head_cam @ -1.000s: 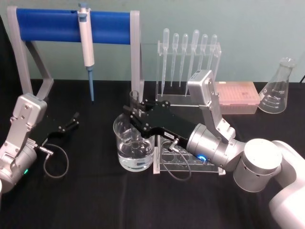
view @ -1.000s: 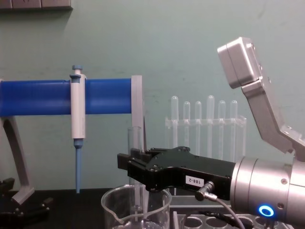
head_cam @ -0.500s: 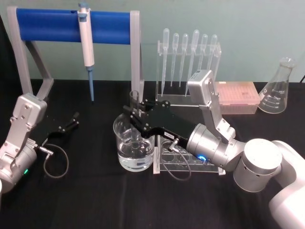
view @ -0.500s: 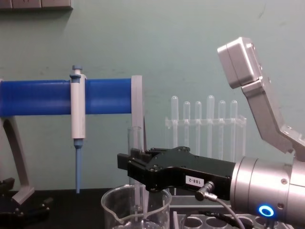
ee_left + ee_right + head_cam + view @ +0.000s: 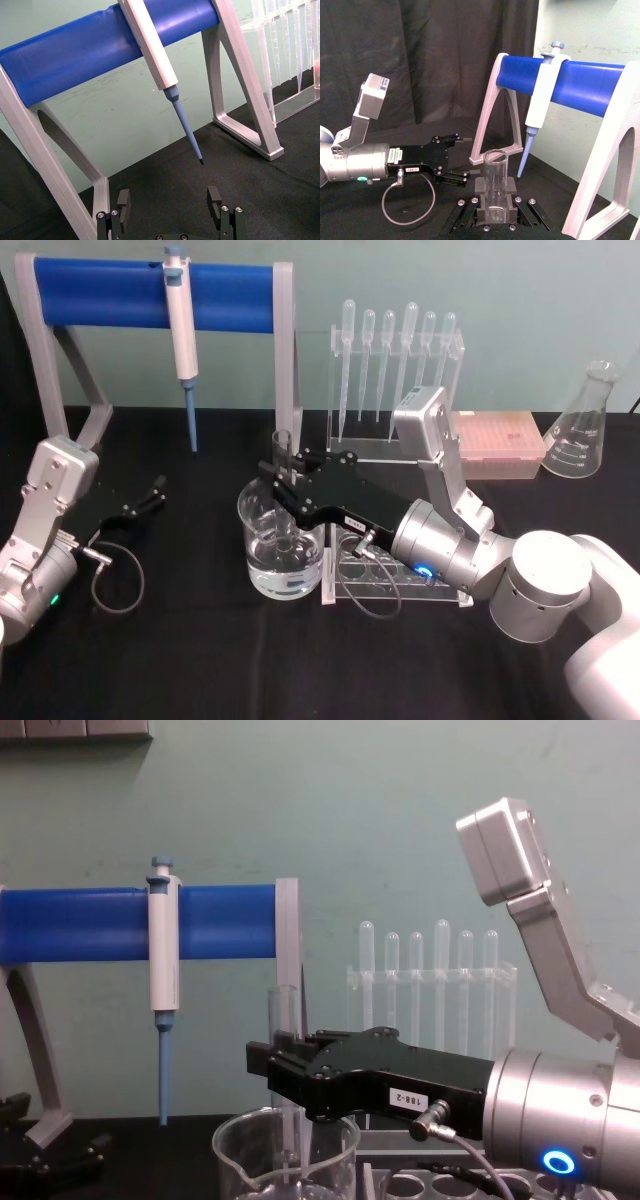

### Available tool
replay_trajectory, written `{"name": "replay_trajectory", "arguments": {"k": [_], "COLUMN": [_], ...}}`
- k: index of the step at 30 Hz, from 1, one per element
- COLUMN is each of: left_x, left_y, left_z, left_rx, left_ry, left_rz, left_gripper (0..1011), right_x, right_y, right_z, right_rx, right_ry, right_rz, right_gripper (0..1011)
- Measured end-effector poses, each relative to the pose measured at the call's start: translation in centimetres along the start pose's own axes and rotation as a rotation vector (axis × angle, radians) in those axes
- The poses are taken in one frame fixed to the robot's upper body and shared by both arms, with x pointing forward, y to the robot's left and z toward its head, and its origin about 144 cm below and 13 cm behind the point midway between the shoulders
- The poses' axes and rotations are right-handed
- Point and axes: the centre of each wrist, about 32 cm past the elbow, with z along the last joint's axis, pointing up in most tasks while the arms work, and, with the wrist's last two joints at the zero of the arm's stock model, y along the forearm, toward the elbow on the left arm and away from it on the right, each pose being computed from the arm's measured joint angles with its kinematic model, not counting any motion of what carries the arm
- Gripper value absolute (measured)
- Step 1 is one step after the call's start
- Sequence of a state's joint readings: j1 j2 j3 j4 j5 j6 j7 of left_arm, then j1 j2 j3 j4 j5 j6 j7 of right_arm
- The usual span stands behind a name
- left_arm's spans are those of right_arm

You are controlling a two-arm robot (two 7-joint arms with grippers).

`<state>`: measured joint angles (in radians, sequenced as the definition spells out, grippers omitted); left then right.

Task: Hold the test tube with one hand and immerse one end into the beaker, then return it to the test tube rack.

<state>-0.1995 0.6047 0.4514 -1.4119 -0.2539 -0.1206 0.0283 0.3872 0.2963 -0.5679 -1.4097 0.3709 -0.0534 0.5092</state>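
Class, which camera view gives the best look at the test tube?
Chest view: the test tube stands upright in the right claw, lower end inside the beaker. Head view shows its rim from above; right wrist view, its clamped top. Left claw rests open, far left.

Lab bench. Black-covered tabletop [image 5: 200, 660] against a pale green wall [image 5: 520, 300]. Pipettor [image 5: 181, 320] hangs on a blue stand [image 5: 100, 295] at the back left edge. Also plastic pipettes [image 5: 395, 340] in a clear rack [image 5: 375, 453], conical flask [image 5: 582, 430] at the back right corner, pink tip box [image 5: 495, 440], beaker [image 5: 280, 550] of clear liquid.
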Motion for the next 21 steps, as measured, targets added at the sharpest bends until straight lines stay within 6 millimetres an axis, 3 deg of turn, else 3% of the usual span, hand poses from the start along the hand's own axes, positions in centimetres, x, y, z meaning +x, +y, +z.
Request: {"name": "replay_trajectory", "arguments": {"k": [21], "left_x": [0.00], "left_y": [0.00], "left_z": [0.00], "left_rx": [0.000], "left_ry": [0.000], "left_rz": [0.000], "left_gripper": [1000], "right_x": [0.00], "right_y": [0.00], "right_z": [0.00], "right_rx": [0.000], "right_ry": [0.000], "right_rz": [0.000], "right_gripper": [224]}}
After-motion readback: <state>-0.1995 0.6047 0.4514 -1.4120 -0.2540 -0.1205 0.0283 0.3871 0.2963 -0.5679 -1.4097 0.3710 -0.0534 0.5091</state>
